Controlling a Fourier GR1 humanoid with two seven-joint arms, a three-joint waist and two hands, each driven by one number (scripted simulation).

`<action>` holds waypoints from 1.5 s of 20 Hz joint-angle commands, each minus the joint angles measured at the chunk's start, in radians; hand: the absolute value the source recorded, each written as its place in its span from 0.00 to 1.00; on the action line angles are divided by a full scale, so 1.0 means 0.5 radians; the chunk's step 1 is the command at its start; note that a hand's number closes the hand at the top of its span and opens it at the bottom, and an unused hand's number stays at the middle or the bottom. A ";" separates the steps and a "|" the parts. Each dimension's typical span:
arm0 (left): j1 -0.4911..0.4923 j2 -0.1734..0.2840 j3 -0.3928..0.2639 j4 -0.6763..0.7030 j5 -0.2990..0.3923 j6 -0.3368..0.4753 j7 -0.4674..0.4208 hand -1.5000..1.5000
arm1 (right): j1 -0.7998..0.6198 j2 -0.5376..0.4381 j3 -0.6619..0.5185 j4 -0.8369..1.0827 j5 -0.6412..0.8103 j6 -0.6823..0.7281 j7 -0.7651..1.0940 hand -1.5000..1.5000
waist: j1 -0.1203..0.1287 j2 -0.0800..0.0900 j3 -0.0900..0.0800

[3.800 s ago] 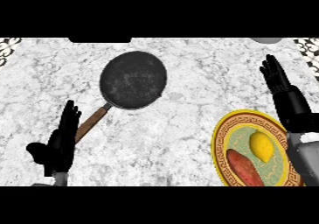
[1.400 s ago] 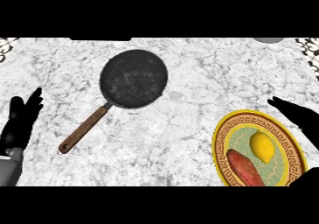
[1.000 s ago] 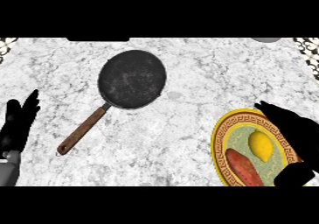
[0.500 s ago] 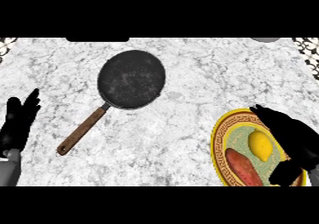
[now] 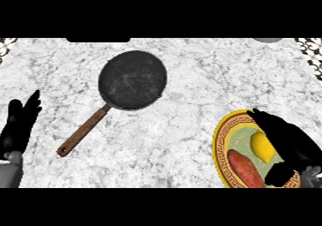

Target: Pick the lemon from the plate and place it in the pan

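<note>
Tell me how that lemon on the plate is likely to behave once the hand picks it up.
The lemon looks rounded and smooth, so it may well roll or slip if pinched off-centre. It looks small beside the right hand, so probably light. It lies close to a reddish vegetable on the plate, which it might nudge when lifted.
</note>
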 commanded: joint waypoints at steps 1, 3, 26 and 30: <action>0.044 0.050 0.110 0.016 0.016 -0.120 -0.059 0.50 | -0.085 0.119 -0.045 0.031 0.056 0.139 0.030 0.00 | 0.004 0.000 -0.001; 0.261 -0.014 0.050 -0.352 -0.002 -0.052 0.101 0.50 | 0.092 0.037 -0.086 0.011 0.115 0.019 -0.134 0.00 | 0.009 -0.004 0.001; -0.022 -0.147 0.164 -0.004 -0.168 -0.100 0.015 0.50 | 0.046 0.480 -0.011 0.017 0.680 0.107 0.078 1.00 | -0.019 -0.004 -0.002; -0.057 -0.102 0.195 -0.008 -0.121 -0.170 0.042 0.50 | 0.017 0.849 0.098 0.127 0.824 0.019 0.462 1.00 | -0.006 -0.001 -0.002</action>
